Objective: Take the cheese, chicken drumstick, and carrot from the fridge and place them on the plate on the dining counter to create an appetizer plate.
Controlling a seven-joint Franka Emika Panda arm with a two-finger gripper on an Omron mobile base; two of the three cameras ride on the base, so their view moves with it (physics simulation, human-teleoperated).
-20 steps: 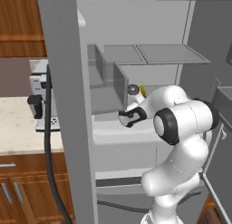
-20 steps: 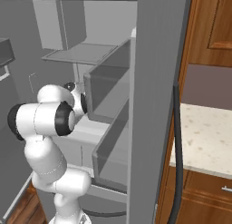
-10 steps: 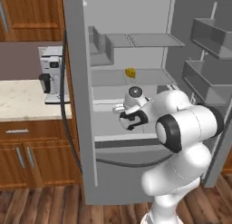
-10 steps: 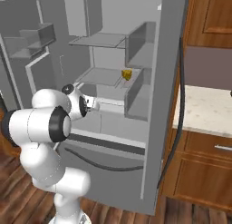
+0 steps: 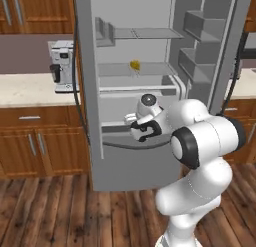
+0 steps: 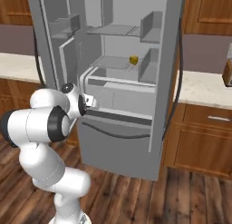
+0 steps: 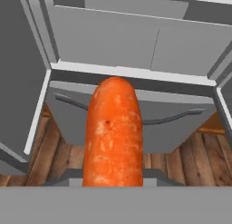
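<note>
My fingers [image 5: 141, 132] clamp carrot [image 7: 113, 132], blunt end pointing ahead toward fridge [image 5: 150, 66]. Hand sits in front of open fridge, at lower drawer level. Cheese [image 5: 134, 65] on middle shelf, well above hand. Drumstick, plate, dining tabletop out of sight. Step in hand, my judgement: carrying carrot out. Next: turn base toward plate, keep grip firm, lower carrot onto plate.

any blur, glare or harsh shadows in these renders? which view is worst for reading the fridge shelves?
Left base view: flat, even light, no glare; cheese small but clear on its shelf. Right base view: same soft light, fridge interior slightly hazy. Hand view: worst; the carrot sits close, soft-edged, blocking the middle; no shelves readable.
</note>
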